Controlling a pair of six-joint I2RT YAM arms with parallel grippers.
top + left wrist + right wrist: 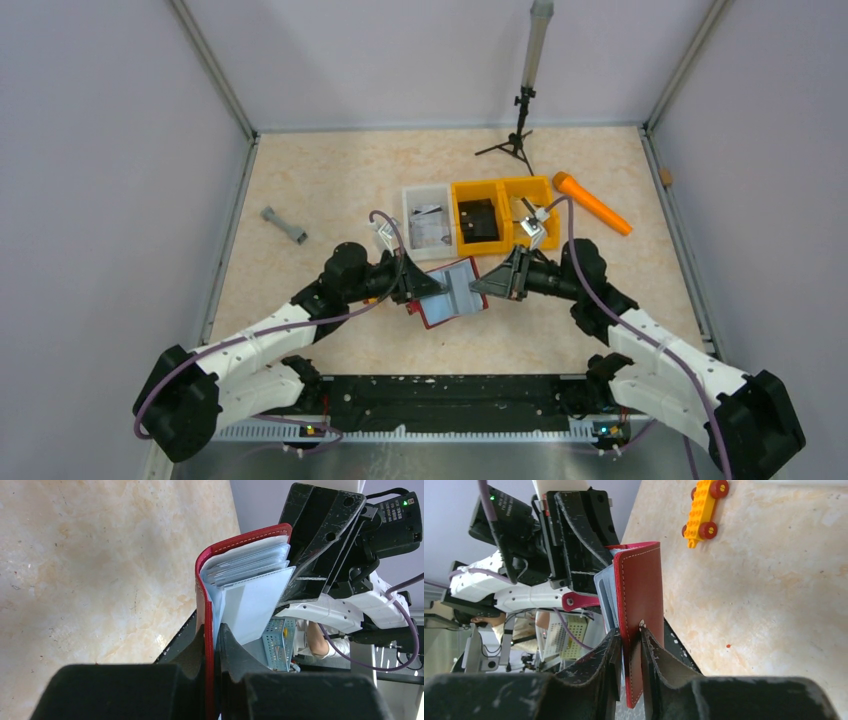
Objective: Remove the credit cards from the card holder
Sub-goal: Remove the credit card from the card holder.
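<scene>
the card holder [455, 292] is hanging open between the left fingers [192, 652] and the right fingers [663, 662], near the middle of the surface [330, 180], just in front of the bins. bare surface is lying to either side of it, and the side walls [100, 200] are standing well apart. the left fingers are pressing tight on one red cover; the right fingers are opening around the other. the cards [252, 562] are showing only as pale stacked edges, hard to tell from their sleeves. the right arm [590, 270] is hiding part of the far orange bin [530, 182]. the clear bin [427, 190] is holding printed papers [430, 225]; the near orange bin [478, 185] is holding a black square thing [479, 220].
</scene>
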